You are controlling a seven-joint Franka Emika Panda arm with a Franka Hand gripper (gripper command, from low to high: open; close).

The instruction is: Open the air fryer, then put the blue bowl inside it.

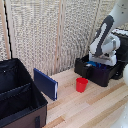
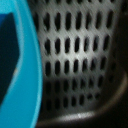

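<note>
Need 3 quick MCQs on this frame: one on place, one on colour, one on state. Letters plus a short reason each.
1. Where is the gripper?
A. over the open air fryer drawer
B. above the red cup
C. inside the black bin

2. What colour is the cup on the table?
A. green
B. red
C. white

3. What state is the air fryer drawer in?
A. shut
B. pulled open
C. taken off the table

Answers: 1 A, the arm reaches down into the drawer. 2 B, it is plainly red. 3 B, the wrist view shows the blue bowl against the perforated basket floor.
</note>
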